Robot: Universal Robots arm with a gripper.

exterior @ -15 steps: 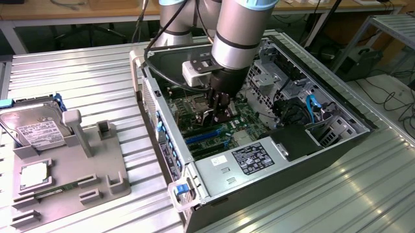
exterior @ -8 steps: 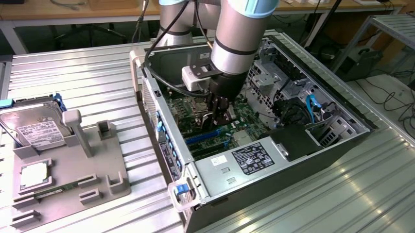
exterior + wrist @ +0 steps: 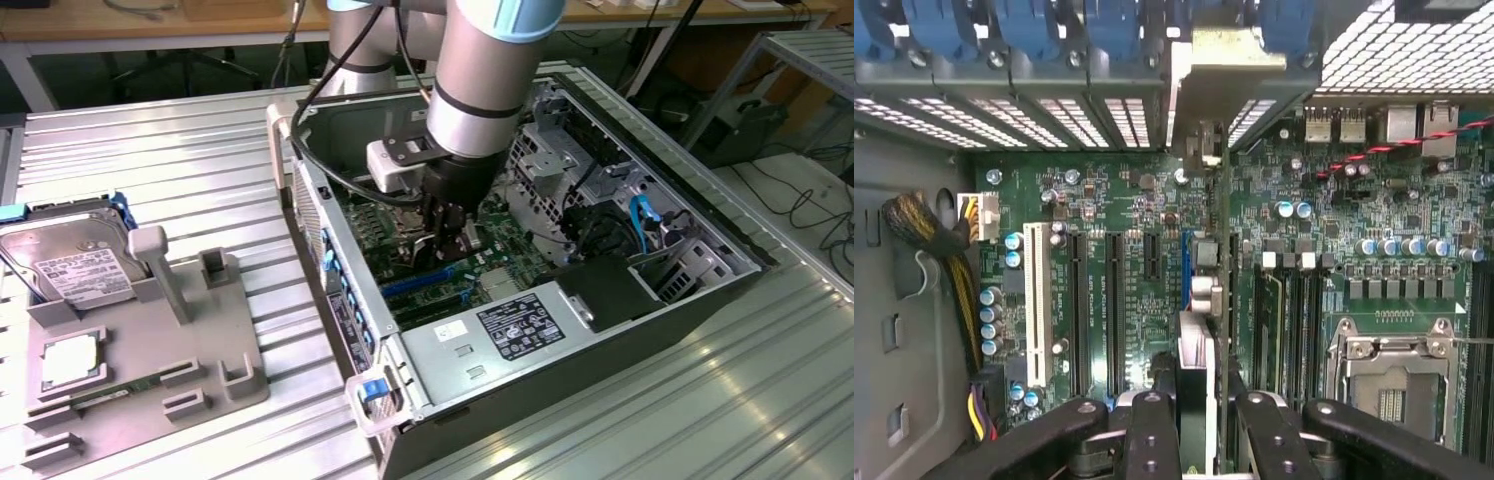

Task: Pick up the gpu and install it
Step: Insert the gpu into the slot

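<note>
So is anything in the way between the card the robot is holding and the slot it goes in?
Nothing visible: the gripper holds the thin edge-on gpu card straight over the green motherboard's blue slot.

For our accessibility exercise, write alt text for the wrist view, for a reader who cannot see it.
Seen edge-on, the gpu is held in the pincer, standing upright over the green motherboard inside an open computer case, in line with a blue slot. Black expansion slots and one white slot lie beside it.
</note>
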